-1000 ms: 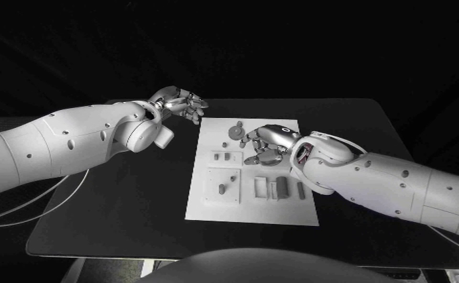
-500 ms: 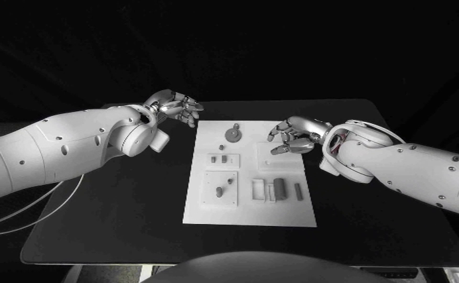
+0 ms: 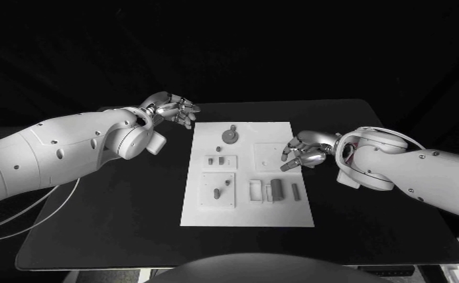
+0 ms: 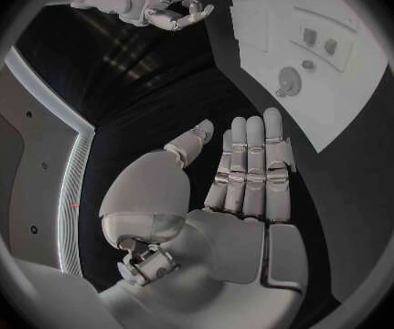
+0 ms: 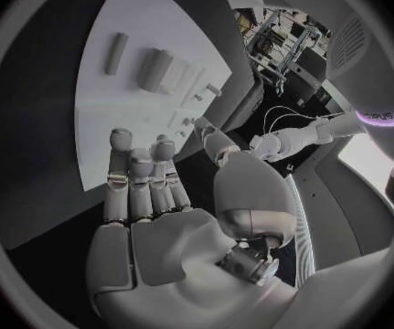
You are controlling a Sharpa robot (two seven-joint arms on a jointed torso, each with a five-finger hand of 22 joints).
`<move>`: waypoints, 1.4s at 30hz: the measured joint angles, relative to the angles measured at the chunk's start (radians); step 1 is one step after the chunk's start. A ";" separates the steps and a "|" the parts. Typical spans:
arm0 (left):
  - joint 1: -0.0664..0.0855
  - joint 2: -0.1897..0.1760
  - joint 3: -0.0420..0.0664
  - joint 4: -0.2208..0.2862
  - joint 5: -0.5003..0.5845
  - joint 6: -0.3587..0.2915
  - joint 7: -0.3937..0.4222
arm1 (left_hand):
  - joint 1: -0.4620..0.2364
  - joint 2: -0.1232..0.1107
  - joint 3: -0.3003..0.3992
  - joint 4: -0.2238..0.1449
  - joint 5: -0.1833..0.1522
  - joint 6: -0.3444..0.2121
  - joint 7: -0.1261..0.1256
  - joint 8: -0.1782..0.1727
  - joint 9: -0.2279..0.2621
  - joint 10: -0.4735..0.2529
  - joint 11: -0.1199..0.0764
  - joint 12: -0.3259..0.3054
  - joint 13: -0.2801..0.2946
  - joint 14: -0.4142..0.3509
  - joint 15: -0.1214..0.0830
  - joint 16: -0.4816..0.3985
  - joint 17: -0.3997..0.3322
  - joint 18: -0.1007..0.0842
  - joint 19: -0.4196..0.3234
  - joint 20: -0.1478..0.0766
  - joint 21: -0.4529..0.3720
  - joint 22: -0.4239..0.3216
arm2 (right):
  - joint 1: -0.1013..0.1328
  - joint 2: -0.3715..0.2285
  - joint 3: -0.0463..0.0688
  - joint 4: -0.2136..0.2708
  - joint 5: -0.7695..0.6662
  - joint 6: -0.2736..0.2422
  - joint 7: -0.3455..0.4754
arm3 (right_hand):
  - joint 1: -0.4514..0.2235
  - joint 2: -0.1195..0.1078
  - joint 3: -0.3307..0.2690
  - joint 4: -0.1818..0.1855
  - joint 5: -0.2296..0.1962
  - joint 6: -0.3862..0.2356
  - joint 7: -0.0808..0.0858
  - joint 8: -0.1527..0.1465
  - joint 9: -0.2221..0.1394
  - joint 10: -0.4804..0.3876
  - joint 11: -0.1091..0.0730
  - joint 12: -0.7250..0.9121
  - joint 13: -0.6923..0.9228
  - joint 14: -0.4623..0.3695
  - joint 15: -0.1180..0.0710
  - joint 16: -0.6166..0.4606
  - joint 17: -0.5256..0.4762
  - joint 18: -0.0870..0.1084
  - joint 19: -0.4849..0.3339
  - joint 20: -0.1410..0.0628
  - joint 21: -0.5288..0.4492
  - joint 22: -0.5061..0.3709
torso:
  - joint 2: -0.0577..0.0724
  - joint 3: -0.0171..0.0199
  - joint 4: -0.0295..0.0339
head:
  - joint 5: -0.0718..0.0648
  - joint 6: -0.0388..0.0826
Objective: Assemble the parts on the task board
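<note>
head overhead, wrists close, sharing perhaps task board [image 3: 247,173]

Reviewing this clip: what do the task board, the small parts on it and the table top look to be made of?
Task board: probably plastic or painted sheet; flat, white, matte, no glare.
Parts, such as the round one at the board's far end and the bar nearer the robot: grey, dull, likely plastic, though metal cannot be ruled out.
Table: black, matte, with a thin rounded edge; possibly laminate.
</note>
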 measured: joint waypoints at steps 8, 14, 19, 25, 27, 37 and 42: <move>0.000 0.007 0.000 -0.005 0.000 0.001 0.000 | 0.000 0.000 -0.002 0.002 0.000 0.000 0.000 0.000 -0.001 0.000 0.000 0.000 0.000 0.000 0.000 0.000 0.000 -0.001 0.000 0.000 0.000 0.000 | 0.004 -0.005 0.000 0.066 0.007 0.013 -0.135 | -0.059 0.017 0.009 0.038 0.101 0.057 -0.018 0.027 0.018 0.017 -0.024 -0.004 -0.007 0.016 -0.020 -0.001 -0.003 0.010 0.000 0.000 0.000 0.000 | -0.002 -0.0024 0.0006 | -0.009 0.001; 0.000 0.008 -0.001 -0.005 0.000 0.001 0.000 | 0.000 0.000 -0.002 0.002 0.000 0.000 0.000 0.000 -0.001 0.000 0.000 0.000 0.001 0.000 0.000 0.000 0.000 -0.002 0.000 0.000 0.000 0.000 | 0.004 0.007 -0.005 0.060 0.034 0.039 -0.235 | -0.087 0.023 0.005 0.047 0.120 0.065 -0.020 0.027 0.020 0.025 -0.031 -0.004 -0.010 0.023 -0.027 0.003 -0.004 0.012 0.000 0.000 -0.007 0.000 | -0.001 -0.0032 0.0013 | -0.013 0.000; 0.000 0.008 -0.001 -0.003 0.000 0.001 -0.001 | 0.000 0.000 -0.002 0.002 0.000 0.000 0.000 0.000 -0.002 0.000 0.000 0.000 0.001 0.000 0.000 0.000 -0.001 -0.003 0.000 0.000 0.000 0.000 | 0.004 0.028 -0.012 0.048 0.045 0.056 -0.297 | -0.124 0.017 0.006 0.070 0.100 0.065 -0.020 0.027 0.019 0.034 -0.030 -0.004 -0.014 0.028 -0.031 0.003 -0.005 0.012 0.004 -0.004 -0.012 -0.001 | 0.000 -0.0036 0.0007 | -0.016 -0.002; 0.000 0.010 -0.001 0.000 0.000 0.001 -0.001 | 0.000 0.000 -0.002 0.007 0.000 0.000 0.000 0.000 -0.002 0.000 0.000 0.000 0.001 0.000 0.000 0.000 -0.001 -0.003 0.000 0.000 0.000 0.000 | 0.004 0.066 -0.024 0.031 0.046 0.068 -0.338 | -0.158 -0.005 0.012 0.101 0.093 0.063 -0.018 0.022 0.015 0.041 -0.030 -0.003 -0.014 0.029 -0.031 0.008 -0.005 0.010 0.010 -0.009 -0.012 -0.001 | 0.001 -0.0027 0.0020 | -0.017 -0.003; 0.000 0.011 -0.001 0.000 0.000 0.001 -0.001 | 0.000 0.000 -0.002 0.007 0.000 0.000 0.000 0.000 -0.003 0.000 0.000 0.000 0.001 0.000 0.000 0.000 -0.001 -0.004 0.000 0.000 0.000 0.000 | 0.004 0.076 -0.030 0.023 0.044 0.072 -0.348 | -0.166 -0.013 0.009 0.104 0.093 0.063 -0.018 0.019 0.015 0.041 -0.030 -0.003 -0.014 0.031 -0.032 0.008 -0.005 0.010 0.010 -0.009 -0.012 -0.001 | 0.001 -0.0019 0.0020 | -0.017 -0.004; 0.000 0.010 -0.001 0.000 0.000 0.001 -0.001 | 0.000 0.000 -0.004 0.010 0.000 0.000 0.000 0.000 -0.004 0.000 0.000 -0.004 0.001 0.000 0.000 0.000 -0.002 -0.008 0.000 0.000 -0.004 0.000 | -0.012 0.105 -0.039 -0.012 0.037 0.105 -0.380 | -0.191 -0.031 0.016 0.122 0.082 0.063 -0.019 0.018 0.013 0.044 -0.033 -0.003 -0.014 0.038 -0.031 0.012 -0.004 0.008 0.013 -0.013 -0.012 -0.001 | 0.001 -0.0014 0.0026 | -0.016 -0.009; 0.000 0.009 -0.001 0.001 0.000 0.003 -0.002 | -0.005 -0.005 -0.007 0.013 0.000 0.000 0.000 0.000 -0.005 0.000 0.000 -0.004 0.000 0.000 0.000 0.000 -0.002 -0.008 0.000 0.000 -0.004 0.000 | -0.020 0.117 -0.040 -0.019 0.030 0.124 -0.390 | -0.199 -0.039 0.023 0.128 0.081 0.063 -0.019 0.018 0.013 0.044 -0.033 -0.003 -0.014 0.039 -0.031 0.012 -0.004 0.007 0.013 -0.013 -0.012 -0.001 | 0.001 -0.0012 0.0027 | -0.014 -0.012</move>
